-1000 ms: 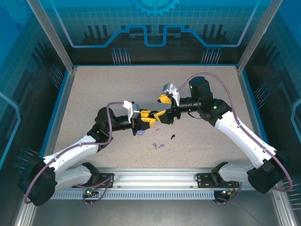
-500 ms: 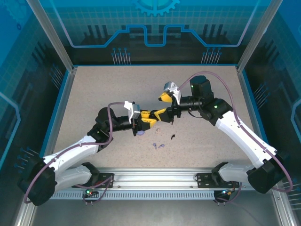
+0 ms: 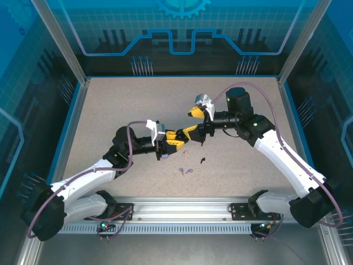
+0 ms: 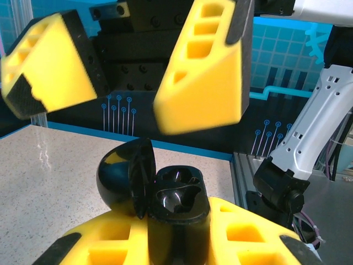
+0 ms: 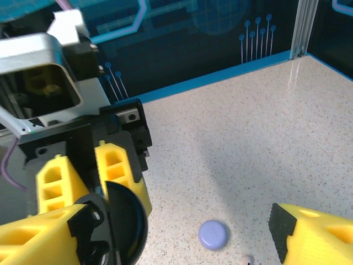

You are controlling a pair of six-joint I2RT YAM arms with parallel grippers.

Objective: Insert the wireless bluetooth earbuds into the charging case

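My left gripper (image 3: 175, 139) clamps the open black case (image 4: 177, 212) (wells empty, seen from my left wrist). My right gripper (image 3: 192, 122) gapes, now lifted slightly farther. One earbud (image 3: 185, 171), probably black, lies nearer on the table.

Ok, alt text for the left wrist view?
The left gripper grips an open black case, lid tipped up to the left, both wells apparently empty. The right gripper, open, hangs above it, over a speckled table.

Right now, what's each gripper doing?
Left gripper: closed on the black charging case, whose lid is open.
Right gripper: open, holding nothing.
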